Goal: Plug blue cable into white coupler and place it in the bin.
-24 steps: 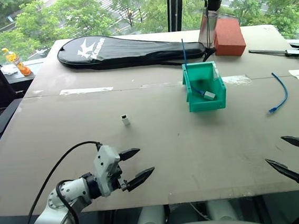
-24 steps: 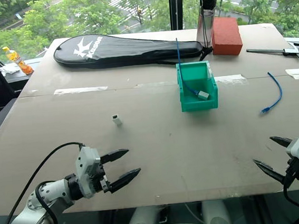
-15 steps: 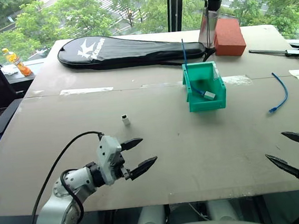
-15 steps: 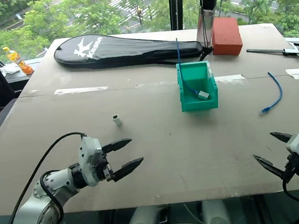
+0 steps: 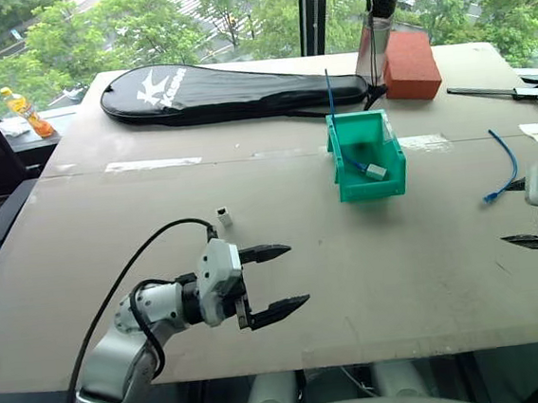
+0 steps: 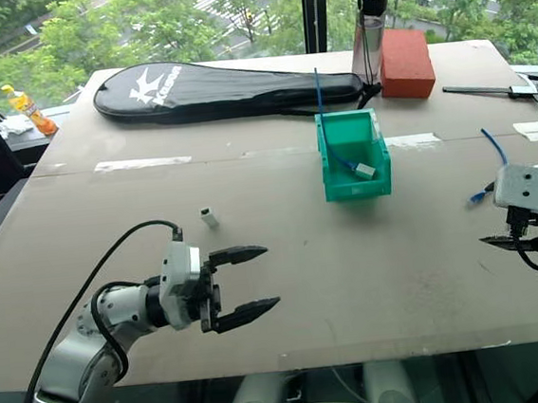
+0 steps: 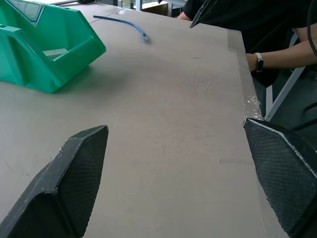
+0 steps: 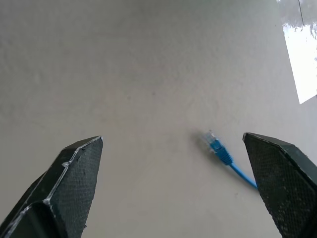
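The step in hand is the reach: neither part is picked up yet. The cable (image 5: 506,165) lies on the table (image 5: 369,249) at the right, well apart from the bin (image 5: 368,159), and its clear plug end (image 8: 214,144) shows between the fingers of the right gripper (image 8: 181,188), which hangs above it spread wide and empty. The coupler (image 5: 223,215) stands on the table at the left, apart from the bin, just beyond the left gripper (image 5: 275,281), whose fingers are also spread wide with nothing in them and point to the right rather than at it. The bin already holds another blue cord with a grey-white block.

Next, the right gripper likely needs to drop onto the plug end and close just behind the plug, leaving it free to enter the socket. The left one must turn toward the coupler and grasp it.
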`<act>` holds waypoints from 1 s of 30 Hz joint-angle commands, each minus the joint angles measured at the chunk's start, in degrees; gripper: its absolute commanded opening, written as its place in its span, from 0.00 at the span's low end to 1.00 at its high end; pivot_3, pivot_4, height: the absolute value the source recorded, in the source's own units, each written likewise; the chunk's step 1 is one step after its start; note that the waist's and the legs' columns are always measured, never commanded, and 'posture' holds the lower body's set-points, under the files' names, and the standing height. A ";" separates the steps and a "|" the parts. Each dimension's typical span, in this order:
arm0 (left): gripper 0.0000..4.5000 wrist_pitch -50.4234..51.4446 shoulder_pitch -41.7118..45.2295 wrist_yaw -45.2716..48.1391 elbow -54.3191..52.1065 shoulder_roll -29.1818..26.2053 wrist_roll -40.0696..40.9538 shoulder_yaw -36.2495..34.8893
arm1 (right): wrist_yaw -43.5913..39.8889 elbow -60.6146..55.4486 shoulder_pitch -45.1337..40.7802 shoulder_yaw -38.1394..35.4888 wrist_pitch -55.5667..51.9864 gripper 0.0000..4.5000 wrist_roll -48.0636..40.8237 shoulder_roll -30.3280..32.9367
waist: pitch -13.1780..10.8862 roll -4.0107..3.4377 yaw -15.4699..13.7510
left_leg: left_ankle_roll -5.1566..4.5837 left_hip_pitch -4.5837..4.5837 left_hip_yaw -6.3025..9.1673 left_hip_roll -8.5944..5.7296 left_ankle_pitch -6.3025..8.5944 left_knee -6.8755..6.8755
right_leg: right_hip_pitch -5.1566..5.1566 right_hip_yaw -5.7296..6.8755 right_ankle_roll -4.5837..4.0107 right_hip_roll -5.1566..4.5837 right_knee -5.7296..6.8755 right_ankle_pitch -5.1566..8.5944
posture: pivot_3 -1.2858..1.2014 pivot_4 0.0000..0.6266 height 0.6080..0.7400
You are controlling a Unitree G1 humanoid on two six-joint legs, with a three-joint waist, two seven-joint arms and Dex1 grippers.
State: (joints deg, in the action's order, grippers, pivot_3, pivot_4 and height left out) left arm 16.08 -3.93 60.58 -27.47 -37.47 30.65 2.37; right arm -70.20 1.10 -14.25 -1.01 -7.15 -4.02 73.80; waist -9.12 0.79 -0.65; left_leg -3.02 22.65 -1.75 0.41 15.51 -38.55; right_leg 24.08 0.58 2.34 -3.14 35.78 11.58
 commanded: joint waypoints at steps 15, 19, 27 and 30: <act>1.00 1.23 0.24 -4.66 -8.64 2.17 4.78 -0.12 | -4.54 50.18 -37.30 22.73 30.57 0.94 24.78 -14.04 | -0.23 -0.10 0.01 | 0.23 0.05 -0.19 -0.01 -0.14 0.01 | 0.09 -0.17 -0.03 -0.01 -0.02 -0.02 | 0.52 0.24 1.00; 1.00 0.78 -0.22 -5.13 -8.78 1.93 4.20 -0.04 | -2.45 53.36 -38.68 23.41 33.09 0.63 26.95 -14.98 | -0.23 -0.11 0.03 | 0.06 0.00 -0.23 -0.01 -0.05 -0.02 | 0.08 -0.23 -0.04 -0.01 0.06 -0.03 | 0.52 0.24 1.00; 1.00 0.82 0.04 -5.58 -8.99 1.67 3.96 -0.02 | 1.64 57.96 -42.39 25.86 37.93 0.63 32.34 -16.70 | -0.23 -0.12 0.32 | 0.10 -0.06 -0.30 -0.01 -0.07 -0.02 | 0.08 -0.28 -0.07 0.00 0.10 -0.05 | 0.52 0.24 1.00; 1.00 0.99 0.16 -5.76 -9.12 1.62 3.89 0.00 | 3.31 59.97 -43.63 26.49 38.66 0.63 33.79 -18.09 | -0.23 -0.12 0.57 | 0.13 -0.06 -0.32 -0.01 -0.08 -0.02 | 0.08 -0.30 -0.07 0.00 0.10 -0.05 | 0.52 0.24 1.00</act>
State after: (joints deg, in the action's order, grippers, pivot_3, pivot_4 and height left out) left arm 17.86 -4.21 54.92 -34.26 -35.63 34.34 2.42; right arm -68.01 60.37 -56.31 25.30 30.74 28.99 55.61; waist -9.35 0.67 -0.08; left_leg -2.88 22.59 -2.08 0.40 15.41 -38.57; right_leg 24.17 0.29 2.27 -3.14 35.87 11.52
